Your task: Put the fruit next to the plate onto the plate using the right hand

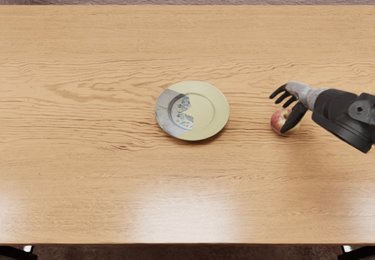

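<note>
- Fruit is shown as a red and yellow apple (278, 120), set on the wooden table (88, 172), to the right of the plate and well apart from it.
- A round, pale gold plate (215, 105) is placed near the middle of the table, and a grey, mirror-like patch (177, 110) is seen on its left half.
- The right hand (296, 98) is shown at the end of a dark forearm (345, 118) that enters from the right edge, and it is held just above and behind the apple.
- Its fingers (279, 91) are spread wide and pointed to the left, past the top of the apple, and are closed on nothing.
- The dark thumb (293, 119) is seen slanting down across the apple's right side; whether contact is made there cannot be told from this view.
- The apple is not enclosed by the hand; it is rested on the bare wood, off the plate.
</note>
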Robot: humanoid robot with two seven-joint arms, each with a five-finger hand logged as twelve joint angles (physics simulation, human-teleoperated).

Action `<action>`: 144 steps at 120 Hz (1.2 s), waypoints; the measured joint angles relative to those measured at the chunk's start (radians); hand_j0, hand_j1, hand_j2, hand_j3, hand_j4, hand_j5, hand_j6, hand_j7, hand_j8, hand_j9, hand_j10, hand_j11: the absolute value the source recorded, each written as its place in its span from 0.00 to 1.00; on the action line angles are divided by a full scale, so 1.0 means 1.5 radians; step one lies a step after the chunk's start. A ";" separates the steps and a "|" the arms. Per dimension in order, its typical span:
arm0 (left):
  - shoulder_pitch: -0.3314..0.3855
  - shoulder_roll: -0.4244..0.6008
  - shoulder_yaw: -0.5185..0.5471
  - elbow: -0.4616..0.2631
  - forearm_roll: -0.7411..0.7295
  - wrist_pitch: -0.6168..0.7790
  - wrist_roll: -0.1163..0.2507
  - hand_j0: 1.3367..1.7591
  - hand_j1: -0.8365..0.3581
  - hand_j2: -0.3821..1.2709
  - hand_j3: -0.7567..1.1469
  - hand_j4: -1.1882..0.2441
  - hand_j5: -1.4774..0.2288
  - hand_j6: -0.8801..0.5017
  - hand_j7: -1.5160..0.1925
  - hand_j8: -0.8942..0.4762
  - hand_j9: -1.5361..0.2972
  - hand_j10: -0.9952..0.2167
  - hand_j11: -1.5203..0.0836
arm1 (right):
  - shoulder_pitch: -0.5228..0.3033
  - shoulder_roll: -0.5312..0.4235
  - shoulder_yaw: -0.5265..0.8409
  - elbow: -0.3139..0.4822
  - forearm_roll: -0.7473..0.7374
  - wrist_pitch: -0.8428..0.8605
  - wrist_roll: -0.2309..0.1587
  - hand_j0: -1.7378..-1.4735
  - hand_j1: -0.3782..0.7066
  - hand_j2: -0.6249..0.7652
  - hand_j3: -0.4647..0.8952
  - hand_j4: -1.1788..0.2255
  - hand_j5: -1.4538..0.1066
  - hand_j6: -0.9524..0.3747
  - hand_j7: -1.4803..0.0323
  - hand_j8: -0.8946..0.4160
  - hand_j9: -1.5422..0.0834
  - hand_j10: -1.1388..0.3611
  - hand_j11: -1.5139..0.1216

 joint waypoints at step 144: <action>0.000 0.000 0.000 0.000 0.000 0.000 0.000 0.76 0.99 0.23 0.40 0.83 0.87 0.64 0.89 0.65 0.84 0.82 0.95 | -0.009 0.053 -0.064 -0.060 0.003 -0.058 -0.001 0.33 0.46 0.53 0.34 0.37 0.41 0.36 0.43 0.41 0.44 0.46 0.41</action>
